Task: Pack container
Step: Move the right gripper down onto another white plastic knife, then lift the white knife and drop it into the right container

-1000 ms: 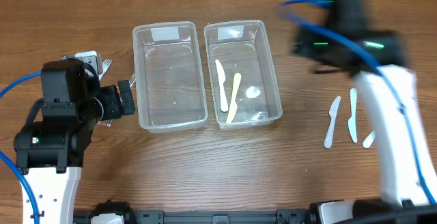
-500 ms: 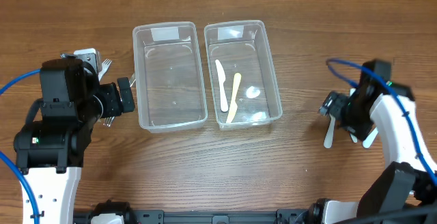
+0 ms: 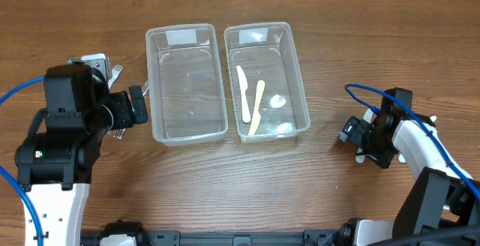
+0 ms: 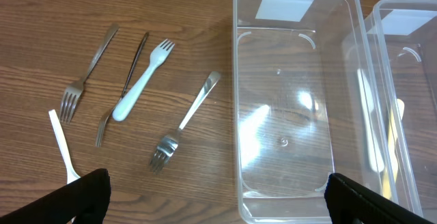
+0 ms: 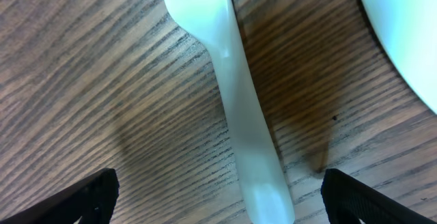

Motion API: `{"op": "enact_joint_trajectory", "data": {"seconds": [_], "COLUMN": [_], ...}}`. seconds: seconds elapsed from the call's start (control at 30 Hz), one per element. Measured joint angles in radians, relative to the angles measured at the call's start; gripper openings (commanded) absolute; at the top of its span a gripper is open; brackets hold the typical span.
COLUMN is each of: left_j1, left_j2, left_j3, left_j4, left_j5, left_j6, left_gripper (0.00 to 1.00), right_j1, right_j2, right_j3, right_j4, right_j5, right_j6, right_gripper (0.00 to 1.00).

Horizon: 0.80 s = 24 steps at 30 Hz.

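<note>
- The right gripper (image 5: 218, 198) sits low over the wooden table (image 3: 240, 193), at the lower right of the overhead view.
- It is open wide. Its two black fingertips (image 5: 76, 195) show in the bottom corners of the right wrist view.
- A white plastic utensil (image 5: 232, 94) lies flat on the wood between those fingertips. They are apart from it and do not pinch it.
- Another white piece (image 5: 403, 39) shows at the upper right edge of that view. I cannot tell what it is.
- The left gripper (image 4: 217, 200) is open wide too, and it holds nothing.
- The empty container (image 4: 293, 101) stands in the upper middle of the overhead view.
- The second container (image 3: 266, 81) stands just beside it, on its right.
- Inside the second container lie a white knife (image 3: 242, 92) and a cream knife (image 3: 257, 107). They come close together at their lower ends.
- In the left wrist view, to the left of the empty container, forks lie on the wood: a white plastic fork (image 4: 143, 80) and a metal fork (image 4: 184, 125) near the container.
- Another metal fork (image 4: 85, 80) lies further left.
</note>
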Motion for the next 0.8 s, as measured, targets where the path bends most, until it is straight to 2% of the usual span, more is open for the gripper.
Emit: {"op": "enact_joint_trajectory", "data": {"seconds": [0.23, 0.37, 0.5, 0.57, 0.8], "left_j1": [0.000, 0.000, 0.000, 0.000, 0.000], "left_j2": [0.000, 0.000, 0.000, 0.000, 0.000], "left_j3": [0.000, 0.000, 0.000, 0.000, 0.000], "left_j4": [0.000, -0.001, -0.004, -0.004, -0.005], "left_j5": [0.000, -0.003, -0.003, -0.003, -0.003], "left_j6": [0.000, 0.000, 0.000, 0.000, 0.000], "left_gripper": [1.00, 1.00, 1.00, 1.00, 1.00], "right_j1": [0.000, 0.000, 0.000, 0.000, 0.000], "right_j2": [0.000, -0.001, -0.001, -0.001, -0.001], "right_j3": [-0.021, -0.030, -0.033, -0.035, -0.038], "right_j4": [0.024, 0.033, 0.035, 0.035, 0.033], "right_j5": [0.000, 0.006, 0.016, 0.021, 0.021], "right_j6": [-0.030, -0.042, -0.046, -0.049, -0.052], "right_gripper": [0.94, 0.89, 0.65, 0.57, 0.46]}}
